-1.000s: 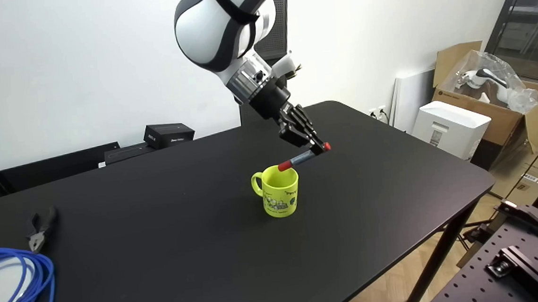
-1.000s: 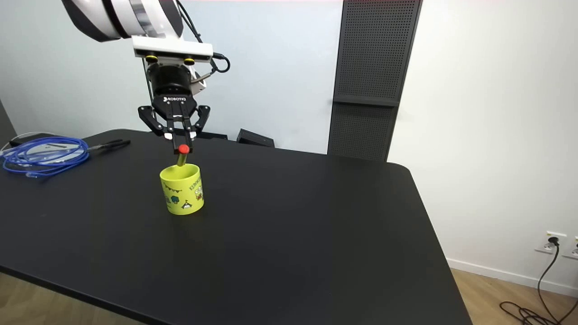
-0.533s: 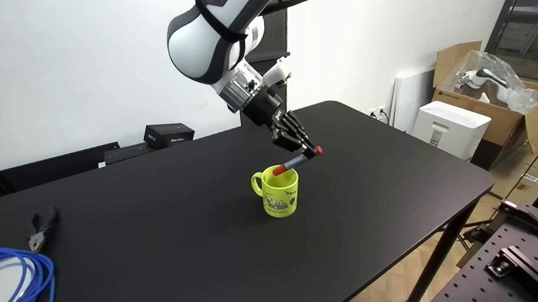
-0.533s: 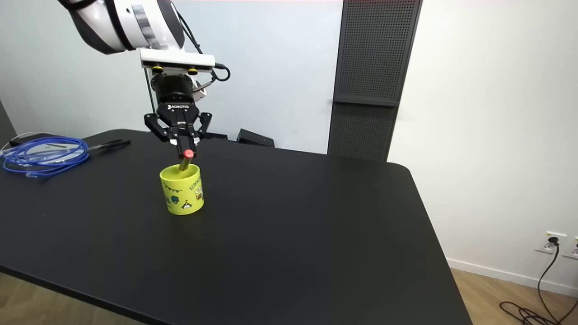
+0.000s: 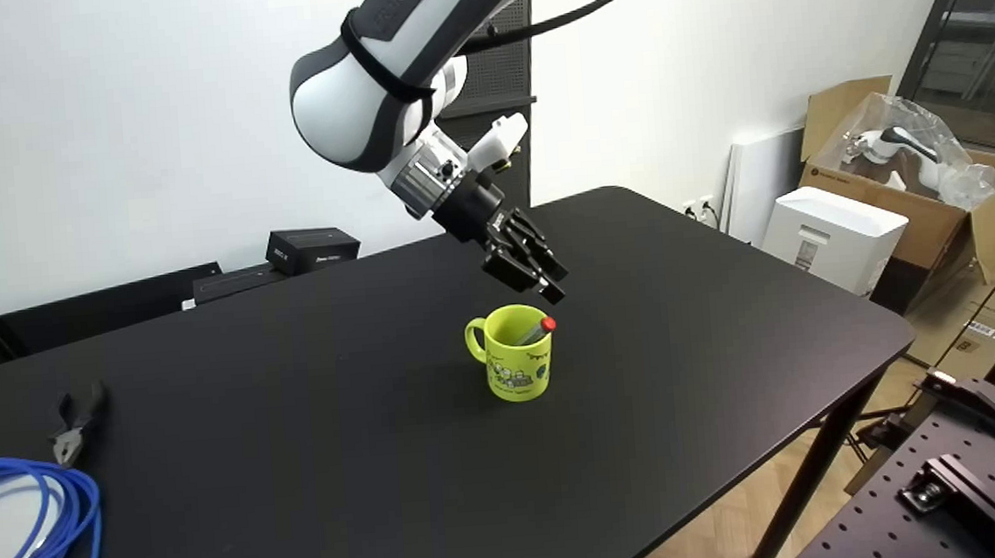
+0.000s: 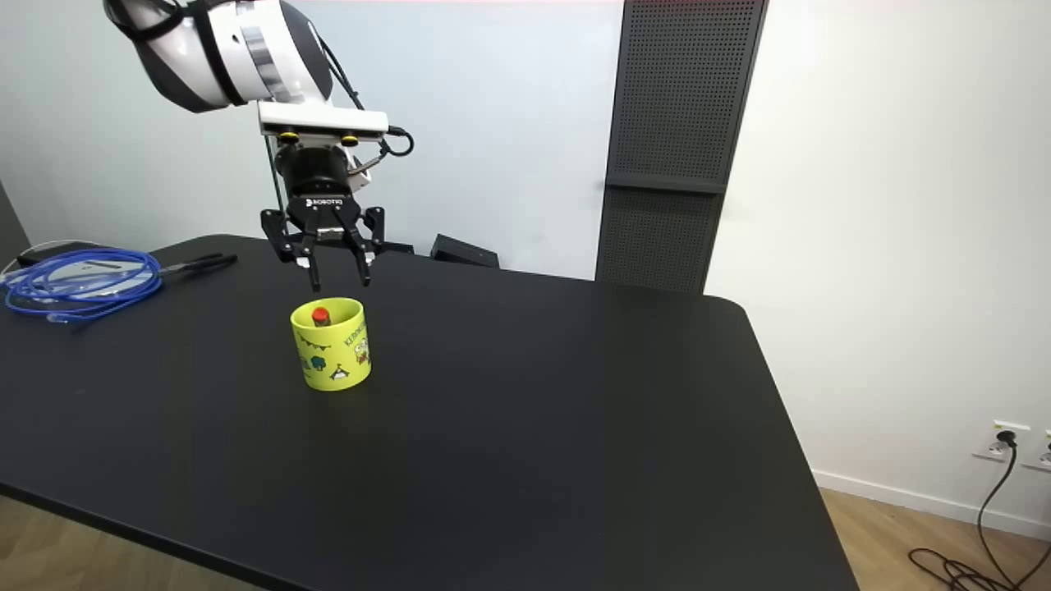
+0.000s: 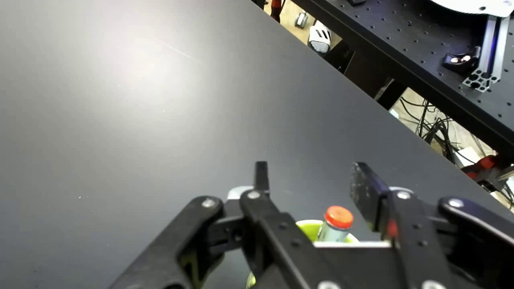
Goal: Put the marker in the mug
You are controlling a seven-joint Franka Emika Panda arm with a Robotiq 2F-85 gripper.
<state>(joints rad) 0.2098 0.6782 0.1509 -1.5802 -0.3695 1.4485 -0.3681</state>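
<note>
The yellow-green mug (image 5: 518, 367) stands upright on the black table, its handle to the left in an exterior view; it also shows in an exterior view (image 6: 335, 359). The marker, a grey stick with a red end (image 5: 538, 332), leans inside the mug, its red end at the rim; that end also shows in an exterior view (image 6: 321, 317). Its lower part is hidden by the mug wall. My gripper (image 6: 340, 285) is open and empty above the mug, apart from the marker. In the wrist view, the marker (image 7: 336, 224) shows between the open fingers (image 7: 310, 170), with the mug (image 7: 309, 228) mostly hidden behind the gripper.
A coiled blue cable (image 5: 58, 511) and pliers (image 5: 77, 422) lie at the table's left side in an exterior view. Black boxes (image 5: 313, 250) stand along the back edge by the wall. The table's edge (image 7: 377, 102) runs diagonally in the wrist view.
My gripper has moved down and toward the mug, then opened. The marker was held between the fingers; now it is released and leans inside the mug. The mug has not moved.
</note>
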